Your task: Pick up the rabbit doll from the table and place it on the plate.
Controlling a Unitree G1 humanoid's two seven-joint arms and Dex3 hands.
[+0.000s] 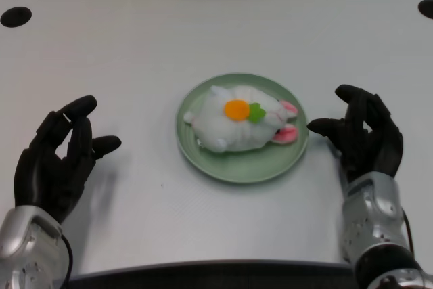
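Moving low above the near left corner of the white table (203,25), my left hand (57,164) holds nothing; its black fingers (73,109) are spread apart and lifted slightly, the thumb pointing toward the middle of the table. Bare tabletop lies between it and the round pale green plate (203,160), which sits near the table's centre, well apart from my palm. On that plate lies the white plush rabbit doll (233,130), stretched on its side, an orange disc with a small green leaf on its body and its pink-lined ears pointing to the plate's right rim. Beyond the plate's right edge my right hand (365,137) waits, fingertips close to the rim.
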